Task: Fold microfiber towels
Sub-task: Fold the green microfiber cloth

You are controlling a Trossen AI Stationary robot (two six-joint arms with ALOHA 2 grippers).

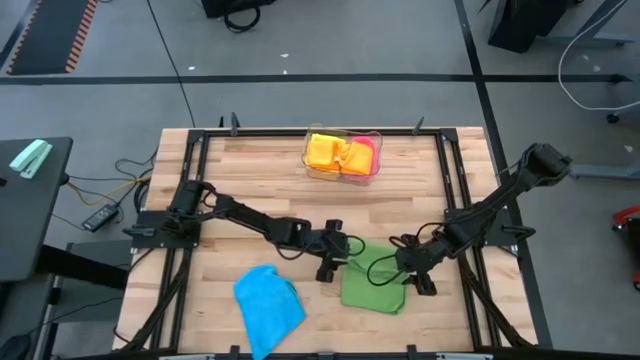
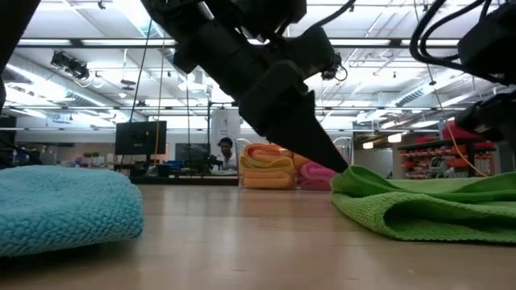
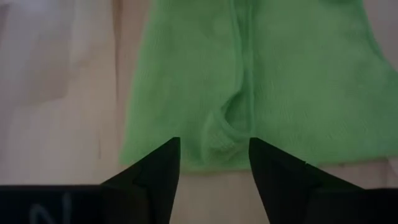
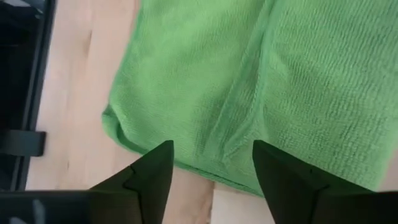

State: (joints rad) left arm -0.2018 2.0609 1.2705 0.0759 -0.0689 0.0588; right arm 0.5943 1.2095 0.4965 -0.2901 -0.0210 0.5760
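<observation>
1. The green towel (image 1: 375,280) lay folded over on the near middle of the desk (image 1: 300,190), one doubled edge rounded and a crease running across it.
2. The left gripper (image 1: 336,262) sat at the towel's left edge, fingers spread with only cloth and wood between them, pinching nothing.
3. The right gripper (image 1: 413,272) sat at the towel's right edge, fingers spread too, empty above the green weave.
4. The blue towel (image 1: 268,305) lay to the left of the green one near the front edge, rumpled and bunched rather than squared; by my reading, it was not yet folded.
5. At the far edge, the clear tray (image 1: 308,165) held the orange towel (image 1: 322,151), a yellow towel (image 1: 352,158) and a pink towel (image 1: 366,150), stacked as folded pieces in the low view.
6. My call: several towels done, green folded at least once and perhaps needing another fold, blue left.
</observation>
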